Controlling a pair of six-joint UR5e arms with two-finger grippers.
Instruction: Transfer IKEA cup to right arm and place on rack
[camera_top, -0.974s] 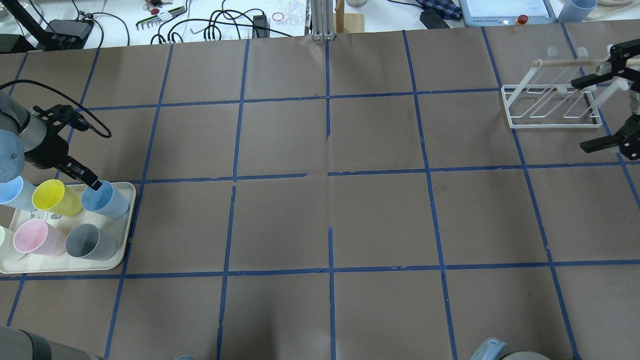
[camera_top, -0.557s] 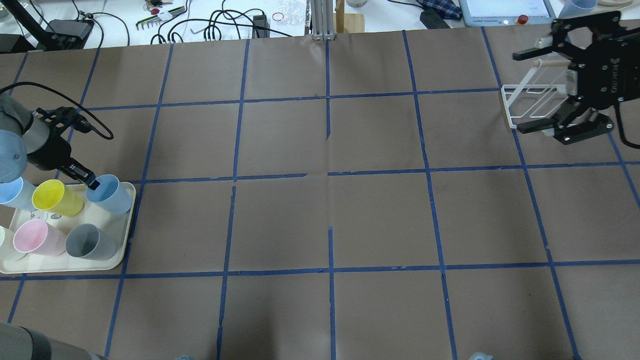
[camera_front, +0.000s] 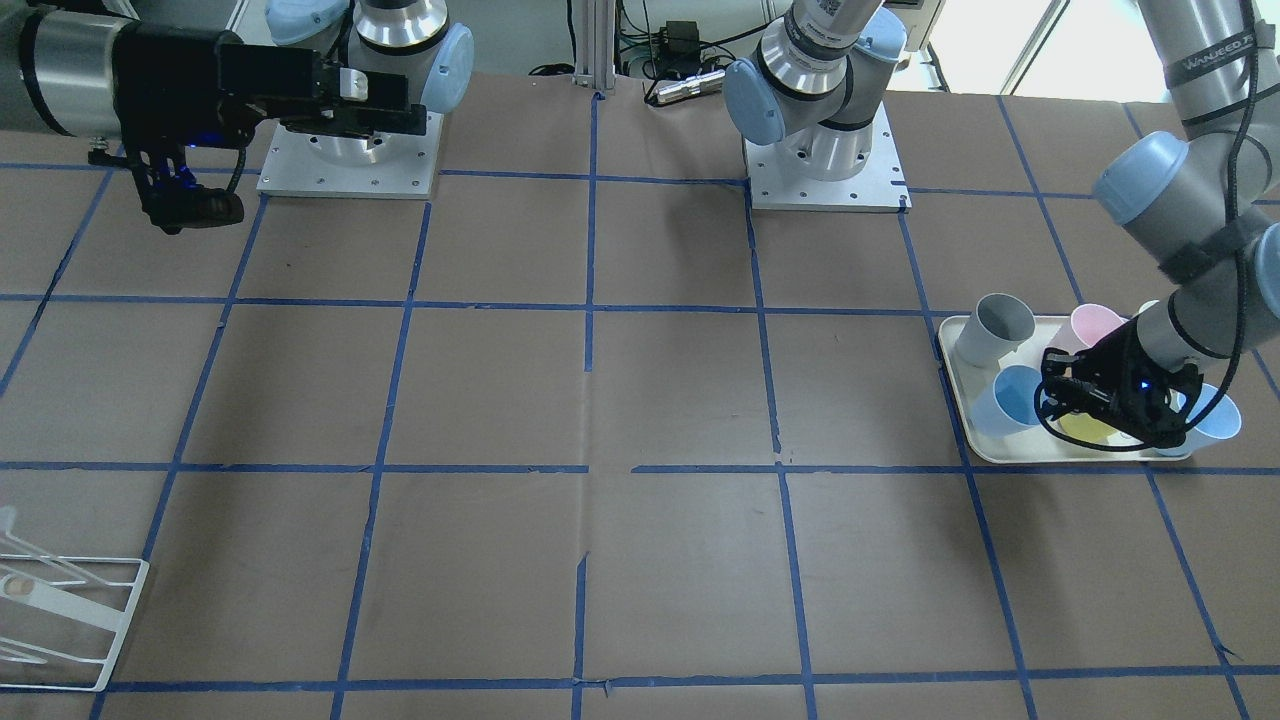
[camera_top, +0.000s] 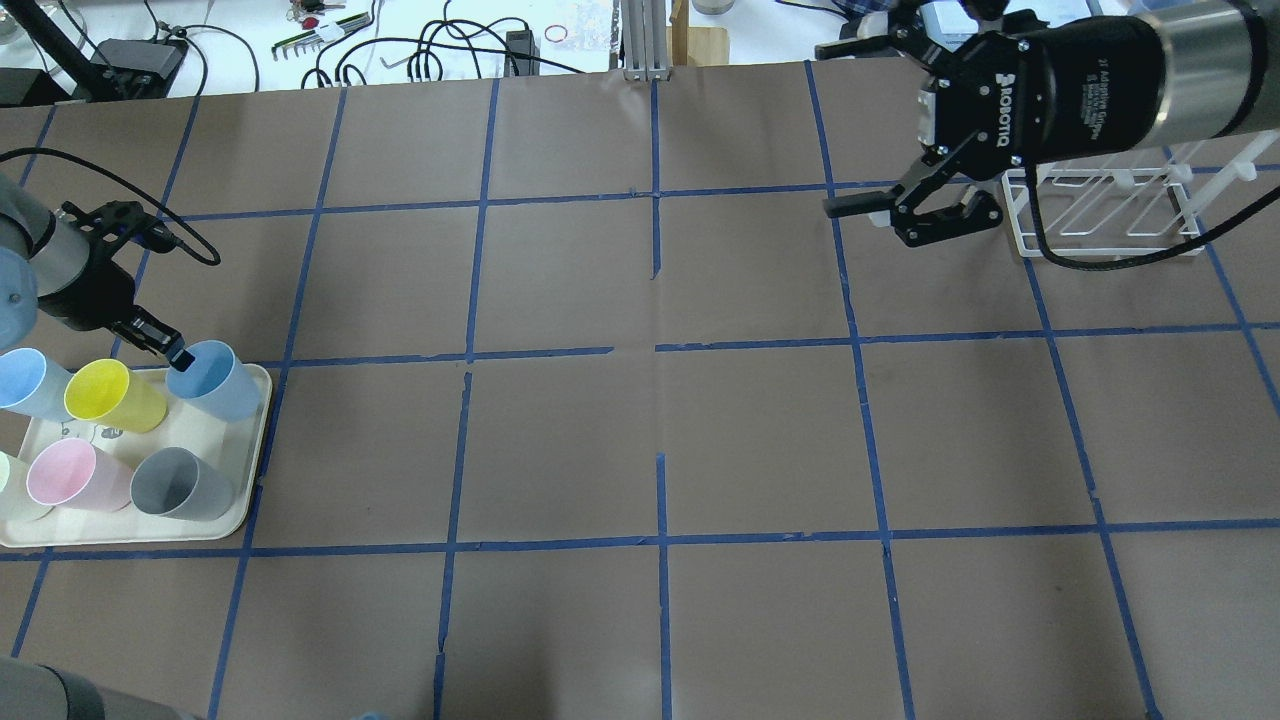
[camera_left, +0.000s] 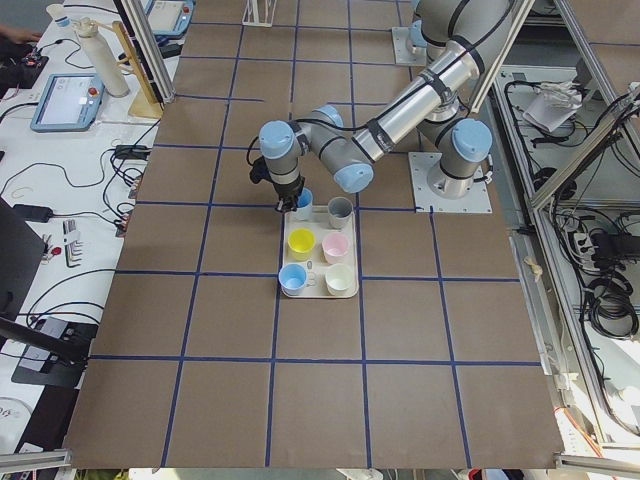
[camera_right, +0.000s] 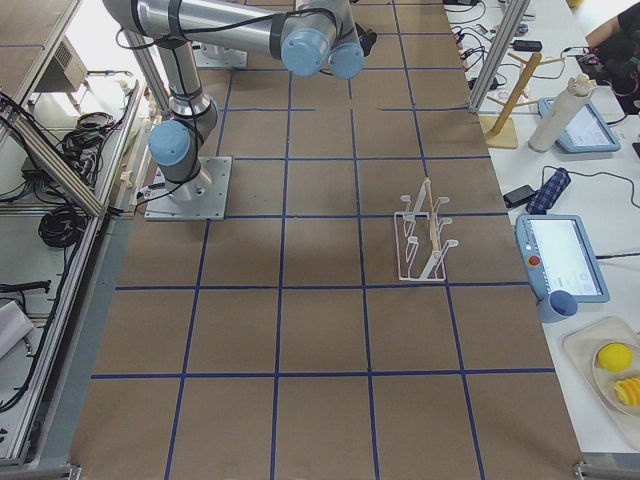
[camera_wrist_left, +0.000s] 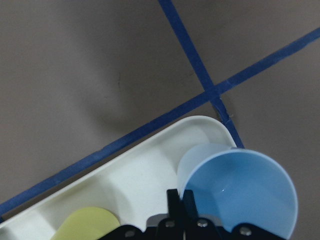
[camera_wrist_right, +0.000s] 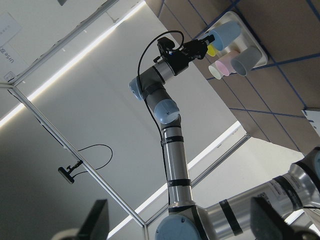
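At the tray's far corner on the side nearest the table's middle, the IKEA cup (camera_top: 215, 382) sits mouth-up and leans a little. Its rim is caught by the left gripper (camera_top: 181, 358). The wrist view shows the two dark fingers (camera_wrist_left: 174, 202) pressed close on the cup's wall, one inside the bright blue bowl and one outside. From these angles I cannot tell whether the cup's base touches the tray (camera_top: 256, 458) or hangs just clear of it.

Just beside it in the same far row stands a yellow cup (camera_top: 110, 395), and beyond that a second pale blue cup (camera_top: 22, 383). A pink cup (camera_top: 65, 475) and a grey cup (camera_top: 180, 485) stand in the near row.

The tray lies at the robot's left end of the brown table (camera_top: 650, 450), which is crossed by a grid of blue tape (camera_top: 660, 540).

Well apart, at the other end, the right arm (camera_top: 1150, 70) reaches in level above the table. The right gripper (camera_top: 848, 128) points toward the table's middle, its fingers (camera_top: 850, 207) spread wide with nothing between them. The white wire rack (camera_right: 430, 235) stands on the table, well below that gripper and the arm.
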